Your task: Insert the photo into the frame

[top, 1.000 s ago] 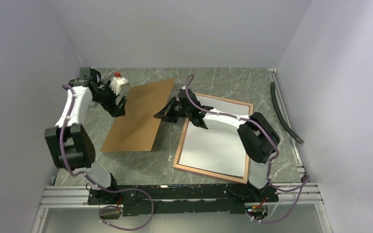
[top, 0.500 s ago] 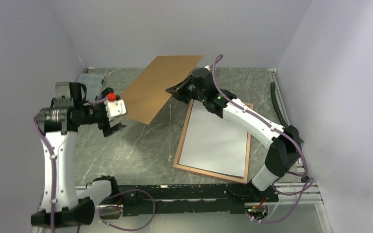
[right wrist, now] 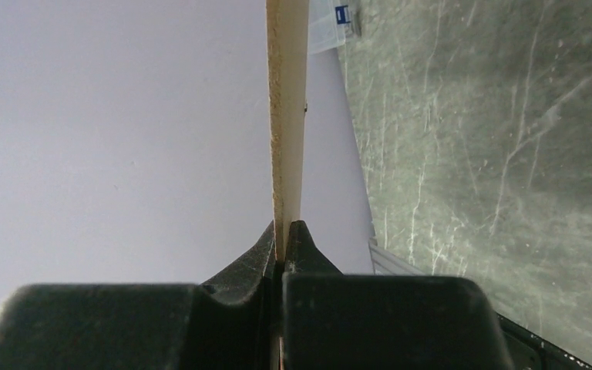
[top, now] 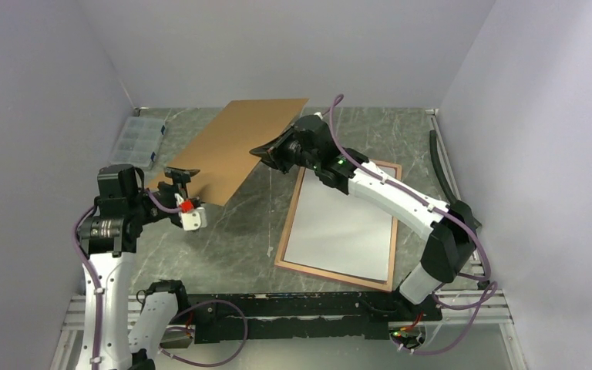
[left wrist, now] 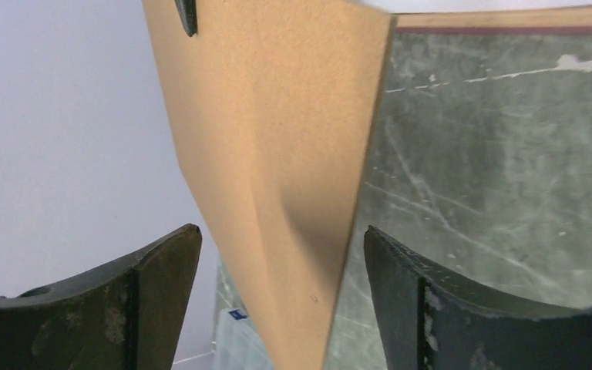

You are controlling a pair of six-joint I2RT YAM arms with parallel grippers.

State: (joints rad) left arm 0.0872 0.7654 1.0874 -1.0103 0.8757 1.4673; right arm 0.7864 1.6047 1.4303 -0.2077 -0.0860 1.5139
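Observation:
My right gripper (top: 266, 152) is shut on the right edge of a plain brown backing board (top: 239, 142) and holds it tilted above the table's back left. In the right wrist view the board's thin edge (right wrist: 287, 116) runs straight out from the closed gripper (right wrist: 287, 231). My left gripper (top: 183, 171) is open at the board's near lower corner. In the left wrist view that corner (left wrist: 277, 154) hangs between the spread gripper (left wrist: 281, 229) fingers without touching either. The frame (top: 331, 274) lies flat at the right, tan rails up, and a white surface fills it. The photo's picture is not in view.
A clear plastic organiser box (top: 137, 141) sits at the back left by the wall. A black hose (top: 451, 177) lies along the table's right edge. Grey walls close in three sides. The arm bases and a metal rail run along the near edge.
The left arm has swung up and toward the middle, and its open gripper now straddles the board's near corner. The right arm has risen and lifted the board higher.

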